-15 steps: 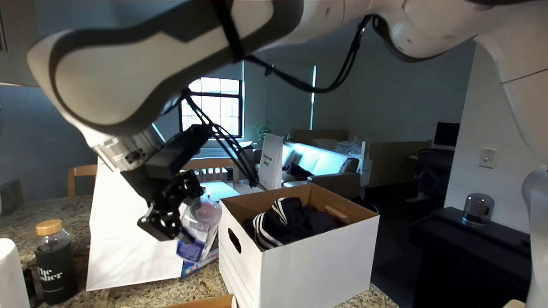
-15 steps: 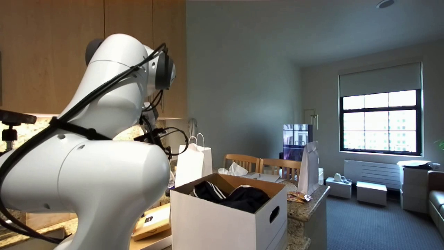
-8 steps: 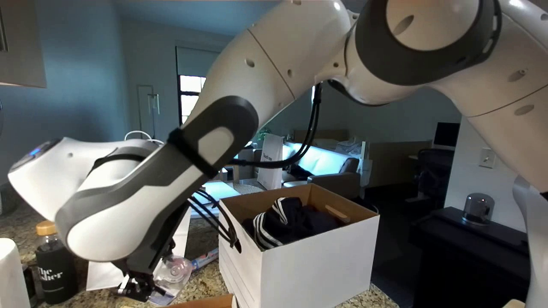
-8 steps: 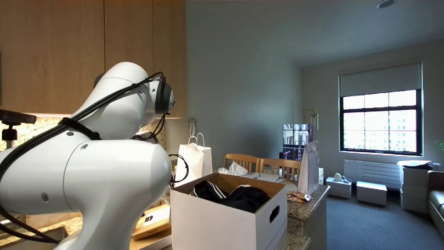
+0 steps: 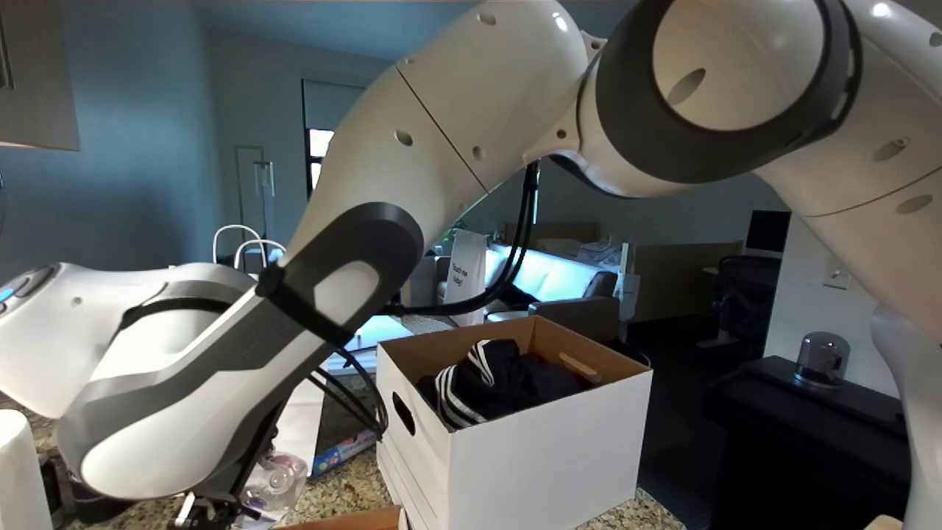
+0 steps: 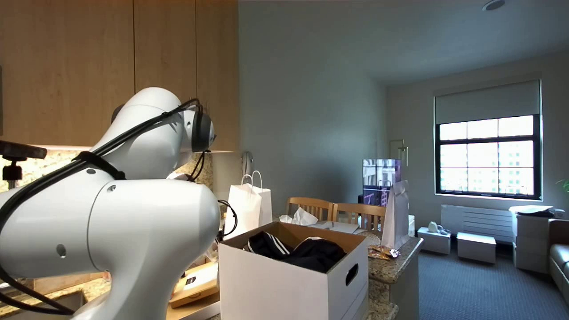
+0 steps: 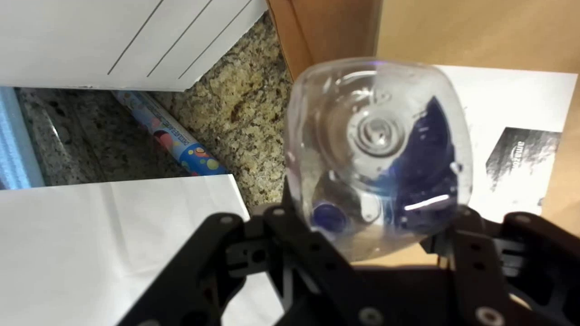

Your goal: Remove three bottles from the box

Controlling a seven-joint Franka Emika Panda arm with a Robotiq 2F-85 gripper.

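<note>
Jaws are clamping a clear bottle [image 7: 378, 154]; one end's facing the wrist view, long axis probably running away from it. Bottle's being held outside the white box [image 5: 541, 471], near the brown carton [image 5: 349, 520]; table [image 5: 340, 484] contact isn't showing.

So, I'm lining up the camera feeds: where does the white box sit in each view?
In an exterior view: white box in the lower half, just right of centre.
In an exterior view: white box at bottom centre.
In the wrist view: white box at top left, only partly in frame.
Shared landmark: loop-handled bag, handles not visible in the wrist view.
</note>
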